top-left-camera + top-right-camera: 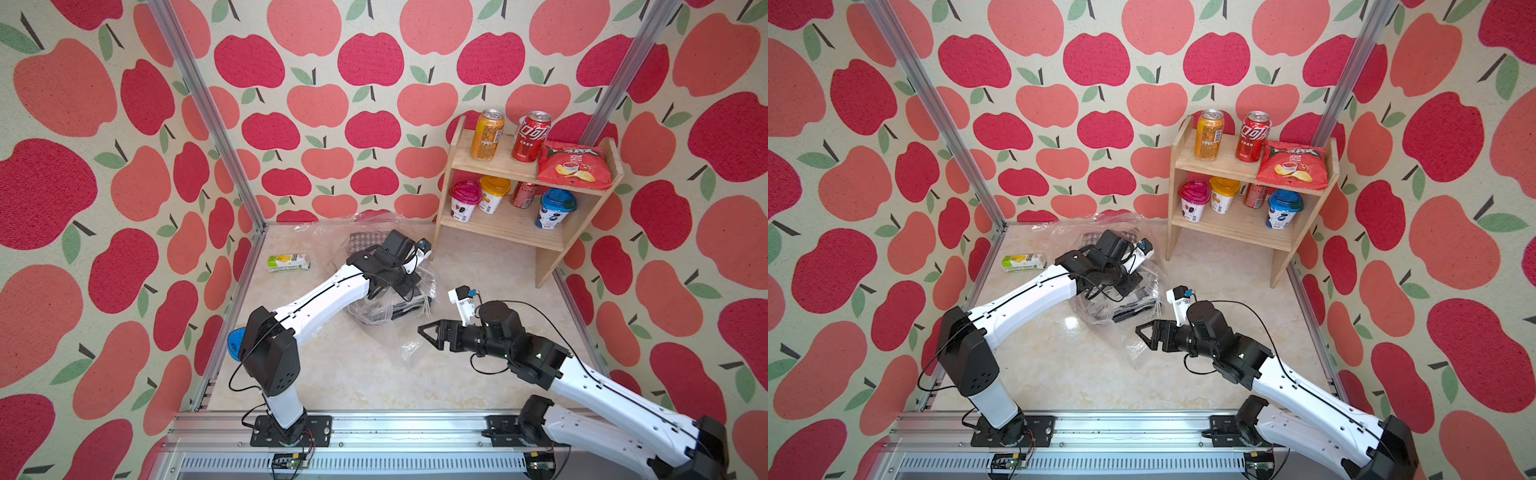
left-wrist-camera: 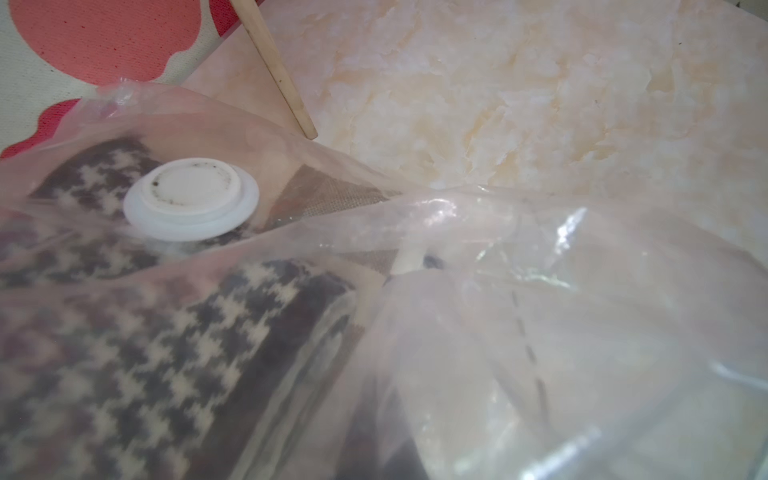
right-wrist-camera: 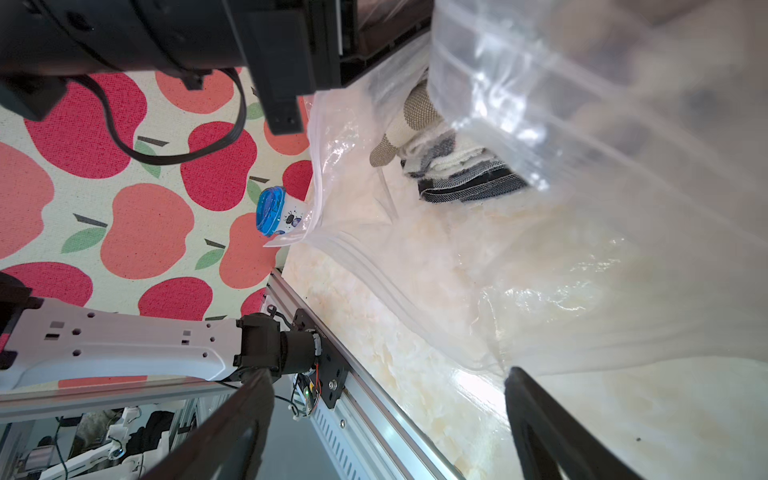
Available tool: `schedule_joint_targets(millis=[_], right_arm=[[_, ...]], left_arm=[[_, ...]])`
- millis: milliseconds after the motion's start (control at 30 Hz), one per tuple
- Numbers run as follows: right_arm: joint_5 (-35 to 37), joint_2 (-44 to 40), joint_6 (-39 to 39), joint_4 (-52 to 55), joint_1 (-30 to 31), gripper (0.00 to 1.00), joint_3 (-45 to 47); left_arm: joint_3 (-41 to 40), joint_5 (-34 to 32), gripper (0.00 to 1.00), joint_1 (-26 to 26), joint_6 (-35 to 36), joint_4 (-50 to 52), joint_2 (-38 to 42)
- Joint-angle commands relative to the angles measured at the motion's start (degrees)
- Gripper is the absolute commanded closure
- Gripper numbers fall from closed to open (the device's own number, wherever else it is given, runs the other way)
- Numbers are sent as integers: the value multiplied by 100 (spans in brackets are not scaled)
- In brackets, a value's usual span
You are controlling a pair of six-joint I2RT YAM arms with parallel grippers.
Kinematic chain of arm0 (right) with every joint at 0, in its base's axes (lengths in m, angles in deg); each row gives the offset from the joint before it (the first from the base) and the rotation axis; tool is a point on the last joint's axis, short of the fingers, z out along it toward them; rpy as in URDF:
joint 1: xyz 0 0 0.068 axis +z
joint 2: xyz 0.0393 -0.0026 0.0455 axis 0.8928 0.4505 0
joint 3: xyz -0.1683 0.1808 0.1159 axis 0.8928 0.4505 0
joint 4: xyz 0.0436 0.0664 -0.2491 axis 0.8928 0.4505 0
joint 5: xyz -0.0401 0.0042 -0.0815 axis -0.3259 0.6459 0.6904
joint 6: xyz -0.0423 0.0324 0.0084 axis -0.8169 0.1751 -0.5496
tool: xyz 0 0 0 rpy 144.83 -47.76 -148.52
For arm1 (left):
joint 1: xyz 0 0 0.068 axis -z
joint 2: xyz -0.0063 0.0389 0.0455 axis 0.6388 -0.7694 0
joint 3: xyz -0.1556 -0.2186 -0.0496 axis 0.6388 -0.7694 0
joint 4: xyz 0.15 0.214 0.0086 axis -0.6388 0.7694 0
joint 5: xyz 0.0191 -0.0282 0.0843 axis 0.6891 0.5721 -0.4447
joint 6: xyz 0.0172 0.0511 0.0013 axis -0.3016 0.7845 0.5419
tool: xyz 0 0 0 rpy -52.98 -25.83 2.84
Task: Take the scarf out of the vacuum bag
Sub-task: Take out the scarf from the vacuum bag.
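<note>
The vacuum bag (image 1: 376,226) lies crumpled at the back middle of the marble table, clear and crinkly, with a round white valve cap (image 2: 191,203) on its face. Inside it is the folded scarf (image 2: 166,353), dark with a pale houndstooth pattern; its layered edge (image 3: 457,174) shows at the bag's open mouth. My left gripper (image 1: 401,289) points down over the bag and is shut on the plastic, holding the upper sheet raised. My right gripper (image 3: 386,378) is open, well above the table in front of the mouth, its fingertips (image 1: 422,330) just short of the bag's loose lower lip (image 1: 411,351).
A wooden shelf (image 1: 528,195) with cans, yoghurt cups and a chips bag stands at the back right, close to the bag. A green juice carton (image 1: 289,262) lies at the back left. A metal rail (image 1: 374,428) runs along the front edge.
</note>
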Motion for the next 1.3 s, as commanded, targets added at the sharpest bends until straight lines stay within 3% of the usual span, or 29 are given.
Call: schedule_joint_targets(millis=[0,167,333,533,900,1267], right_arm=[[1199,177,61,-738,491,10,250],[2014,750,-32,-1365,1105,10,347],[2126,1458,-200,-1473,1420,11,62],[2197,2036,-362,-1270,1385,11,-335],[1627,2747,-258,-1438,703,12,-684],[127,2213,-223,-2422,353,13,-56]], left_arm=[[45,175,100,0,-164,471,332],[148,191,100,-4,-216,702,396],[147,252,100,2,-246,688,358],[42,-8,100,5,-350,561,597],[-511,-414,100,4,-369,333,1341],[-678,-1050,100,-28,88,612,1130]])
